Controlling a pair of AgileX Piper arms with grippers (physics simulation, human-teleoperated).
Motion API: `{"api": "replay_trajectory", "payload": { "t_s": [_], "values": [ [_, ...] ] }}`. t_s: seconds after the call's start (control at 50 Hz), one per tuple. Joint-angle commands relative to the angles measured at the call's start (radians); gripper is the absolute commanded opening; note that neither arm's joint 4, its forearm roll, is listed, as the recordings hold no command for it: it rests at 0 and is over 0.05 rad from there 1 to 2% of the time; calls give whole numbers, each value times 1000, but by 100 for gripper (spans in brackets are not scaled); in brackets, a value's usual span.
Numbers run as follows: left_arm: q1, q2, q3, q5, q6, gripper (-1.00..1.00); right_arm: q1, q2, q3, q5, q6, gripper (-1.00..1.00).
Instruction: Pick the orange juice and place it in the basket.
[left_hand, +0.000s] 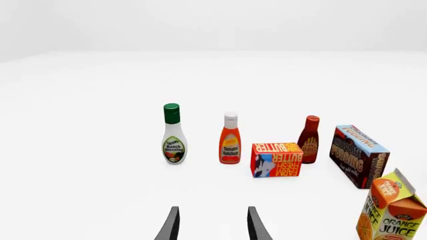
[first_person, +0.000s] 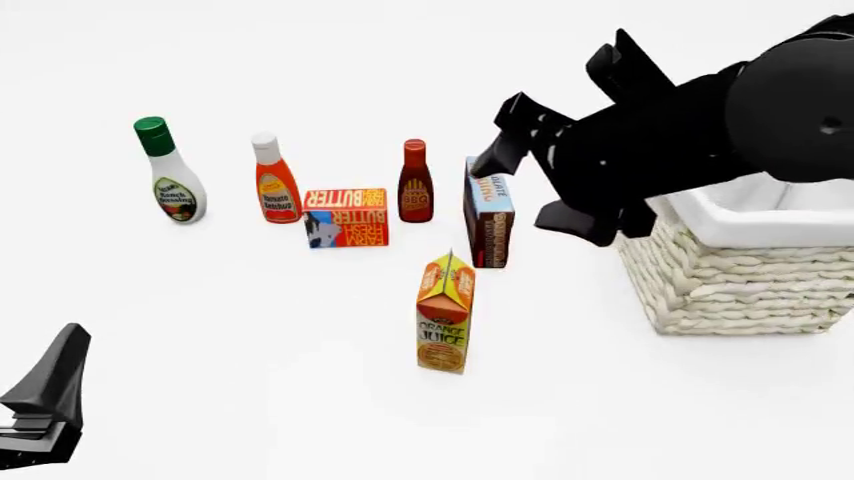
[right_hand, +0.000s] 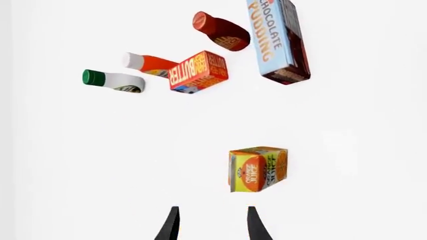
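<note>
Plain white tabletop (first_person: 267, 400) everywhere, no clutter beyond a little row of groceries, so the layout is easy to read. From the front, the orange juice (first_person: 445, 315) stands upright on its own near the middle, with the pudding box (first_person: 489, 210) just behind it at about 1 o'clock and the basket (first_person: 734, 280) off at 3 o'clock, well apart from the carton.

What I'd worry about: that carton is small and top-heavy looking, and the right gripper (right_hand: 211, 222) is lined up slightly to one side of it in the wrist view. If it goes in off-centre, my guess is one finger clips a corner and tips it over, maybe into the pudding box. The butter box (first_person: 346, 217) and the brown sauce bottle (first_person: 415, 181) are close enough to get knocked too.

Pose-wise, the right arm (first_person: 667, 130) is up high, hanging over the basket's near corner and reaching toward 8 o'clock, fingers parted and holding nothing. The left gripper (left_hand: 212, 224) is parked low at about 8 o'clock from the carton, also spread and empty.
</note>
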Motion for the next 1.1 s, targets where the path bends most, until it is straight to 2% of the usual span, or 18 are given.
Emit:
{"api": "replay_trajectory", "payload": {
  "t_s": [0.02, 0.38, 0.4, 0.42, 0.44, 0.68, 1.1],
  "values": [
    [0, 0, 0, 0, 0, 100, 27, 56, -73, 84, 13, 100],
    [0, 0, 0, 0, 0, 100, 73, 170, -196, 213, 33, 100],
    [0, 0, 0, 0, 0, 100, 65, 186, -218, 231, 23, 100],
    [0, 0, 0, 0, 0, 100, 58, 331, -437, 362, -21, 100],
    [0, 0, 0, 0, 0, 100, 57, 336, -448, 369, -22, 100],
    [0, 0, 0, 0, 0, 100, 83, 350, -456, 389, -8, 100],
    [0, 0, 0, 0, 0, 100, 85, 431, -557, 499, -33, 100]
  ]
}}
